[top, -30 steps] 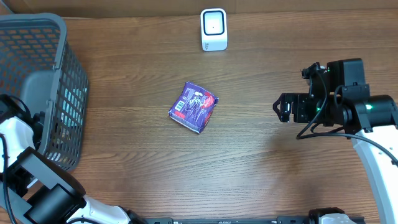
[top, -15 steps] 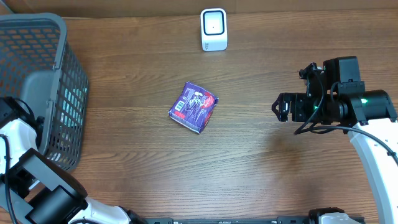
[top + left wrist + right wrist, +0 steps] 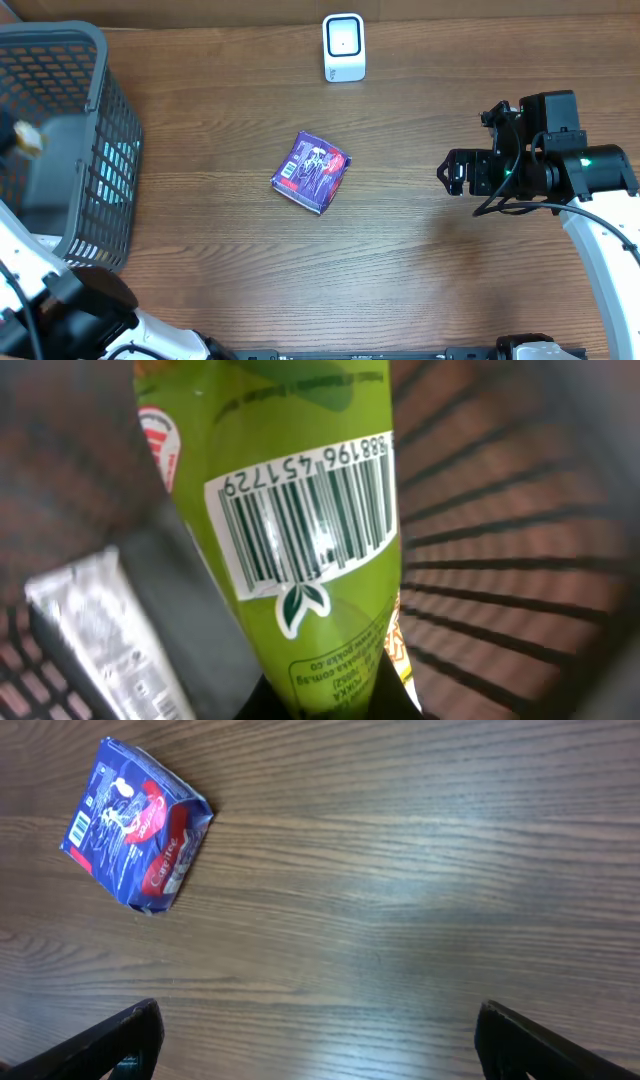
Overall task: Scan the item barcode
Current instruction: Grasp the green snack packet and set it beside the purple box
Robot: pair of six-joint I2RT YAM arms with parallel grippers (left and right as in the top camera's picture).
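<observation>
From overhead, the grey basket [image 3: 100,60] stood at the far left of the table [image 3: 400,280]. The left arm [image 3: 40,290] reached up into it, blurred, and its fingers could not be made out there. A white scanner [image 3: 344,47] stood upright at the far edge, near the middle. A purple packet [image 3: 312,172] lay flat mid-table, well apart from both. Its long axis ran diagonally from near-left to far-right. The right fingers [image 3: 450,175] hung over bare wood at the right, pointing left toward the packet but well short of it.

In the left wrist view, a green pouch [image 3: 300,490] filled the frame inside the basket, with mesh wall behind it and to the right. Its long axis ran from the top of the frame down to the bottom, leaning slightly. The lower end narrowed to where the left fingers [image 3: 275,710] sat dark at the bottom edge, closed together on it. The barcode face was turned to the camera, with the bars running roughly along the pouch's length. The digits sat along the barcode's upper edge and a leaf mark lay below it. A silver wrapper [image 3: 100,630] lay beside the pouch at lower left.

In the right wrist view, the right fingers stood wide apart at the lower corners with nothing between them. The packet lay at upper left, its blue end pointing to the upper left.
</observation>
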